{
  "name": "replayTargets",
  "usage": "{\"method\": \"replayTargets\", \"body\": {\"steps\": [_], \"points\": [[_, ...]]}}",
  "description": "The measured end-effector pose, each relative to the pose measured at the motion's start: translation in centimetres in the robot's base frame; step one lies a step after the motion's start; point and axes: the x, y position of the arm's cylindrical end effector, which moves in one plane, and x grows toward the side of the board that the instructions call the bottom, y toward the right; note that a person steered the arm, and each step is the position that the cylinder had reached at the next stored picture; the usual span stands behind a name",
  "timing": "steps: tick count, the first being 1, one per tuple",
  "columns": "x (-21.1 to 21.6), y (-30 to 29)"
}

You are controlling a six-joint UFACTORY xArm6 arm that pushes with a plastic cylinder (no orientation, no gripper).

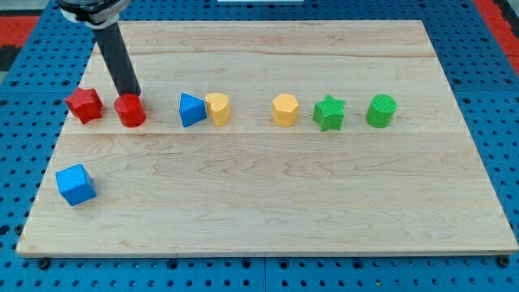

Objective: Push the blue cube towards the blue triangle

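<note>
The blue cube [75, 184] lies near the board's lower left corner. The blue triangle [190, 109] sits up and to the right of it, touching or almost touching a yellow heart [217, 108]. My rod comes down from the view's top left, and my tip [130, 95] ends just behind the red cylinder [130, 111], touching or almost touching it. The tip is well above the blue cube and left of the blue triangle.
A red star [84, 105] sits left of the red cylinder. Further right in the same row are a yellow hexagon [285, 109], a green star [328, 113] and a green cylinder [380, 110]. The wooden board [268, 203] lies on a blue pegboard.
</note>
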Motion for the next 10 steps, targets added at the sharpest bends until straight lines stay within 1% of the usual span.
{"method": "replayTargets", "body": {"steps": [1,2,3,4,5,6,8,10], "points": [[-3.7,0.5],[-7.0,3.4],[-10.8,-5.1],[-9.6,-10.4],[-8.4,-10.6],[-4.2,-10.7],[-2.8,-8.0],[-1.6,-8.1]]}}
